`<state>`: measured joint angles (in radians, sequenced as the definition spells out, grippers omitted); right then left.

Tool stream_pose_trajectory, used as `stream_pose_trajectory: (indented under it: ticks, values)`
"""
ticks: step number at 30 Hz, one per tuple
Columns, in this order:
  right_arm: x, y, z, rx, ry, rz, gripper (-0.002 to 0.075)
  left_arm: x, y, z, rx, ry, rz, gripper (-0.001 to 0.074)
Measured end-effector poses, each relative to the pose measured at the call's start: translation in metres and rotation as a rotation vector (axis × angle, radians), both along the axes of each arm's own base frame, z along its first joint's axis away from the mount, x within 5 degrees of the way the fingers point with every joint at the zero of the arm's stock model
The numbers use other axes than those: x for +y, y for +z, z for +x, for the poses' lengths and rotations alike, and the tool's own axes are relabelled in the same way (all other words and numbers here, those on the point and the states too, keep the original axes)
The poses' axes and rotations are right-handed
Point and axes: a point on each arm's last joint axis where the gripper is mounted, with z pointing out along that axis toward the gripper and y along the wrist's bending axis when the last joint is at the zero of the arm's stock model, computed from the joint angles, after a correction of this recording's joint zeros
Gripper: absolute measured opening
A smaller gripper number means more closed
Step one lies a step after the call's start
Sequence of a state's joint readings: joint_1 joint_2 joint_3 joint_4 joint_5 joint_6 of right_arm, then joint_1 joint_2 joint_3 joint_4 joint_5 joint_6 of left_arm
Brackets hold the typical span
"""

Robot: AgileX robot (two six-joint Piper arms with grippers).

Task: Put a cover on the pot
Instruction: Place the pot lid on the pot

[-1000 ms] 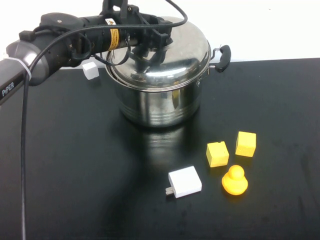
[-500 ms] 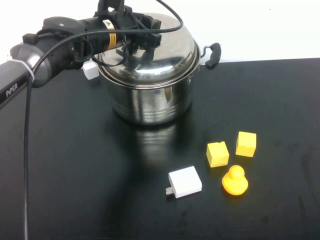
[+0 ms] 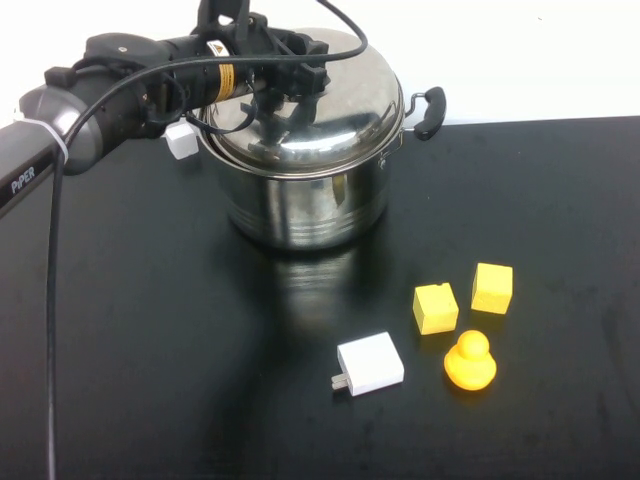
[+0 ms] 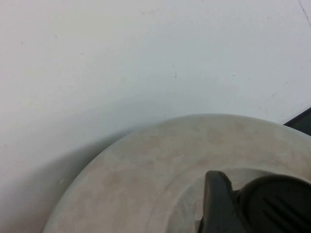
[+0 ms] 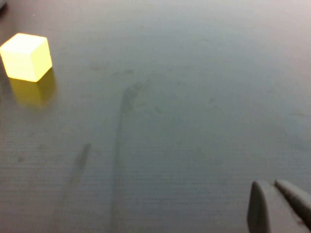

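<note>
The steel pot (image 3: pixel 300 205) stands at the back of the black table, its black handle (image 3: pixel 430 110) pointing right. The domed steel lid (image 3: pixel 335 120) rests on its rim. My left gripper (image 3: pixel 290 80) reaches in from the left over the lid's centre and is shut on the lid's black knob. In the left wrist view one finger (image 4: pixel 214 204) presses against the knob (image 4: pixel 277 204) above the lid (image 4: pixel 146 170). My right gripper (image 5: pixel 272 189) is out of the high view; its fingertips are together over bare table.
A small white cube (image 3: pixel 181 140) sits left of the pot behind my left arm. In front right lie two yellow cubes (image 3: pixel 435 308) (image 3: pixel 492 288), an orange duck (image 3: pixel 469 362) and a white charger (image 3: pixel 370 364). One yellow cube (image 5: pixel 26 56) shows in the right wrist view.
The pot, lid and left gripper have shifted left and toward the back wall together. In the last half second the lid has moved slightly right and sits lower on the rim.
</note>
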<state>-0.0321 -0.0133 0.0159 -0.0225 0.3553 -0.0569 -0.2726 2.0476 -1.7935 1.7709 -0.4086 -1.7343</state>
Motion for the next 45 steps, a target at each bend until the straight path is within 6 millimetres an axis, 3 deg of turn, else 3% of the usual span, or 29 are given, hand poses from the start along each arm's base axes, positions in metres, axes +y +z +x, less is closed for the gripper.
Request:
stream_pose_trajectory:
  ticks: [25,39,45]
  values:
    - [0.000,0.000,0.000,0.000,0.000,0.000,-0.0002,0.005,0.001,0.004,-0.033,0.056,0.029,0.0354]
    - [0.000,0.000,0.000,0.000,0.000,0.000,-0.0002,0.005,0.014,-0.002,-0.056,0.050,0.019,0.0355]
    - [0.000,0.000,0.000,0.000,0.000,0.000,-0.0002,0.002,0.011,-0.003,-0.040,0.013,0.009,0.0308]
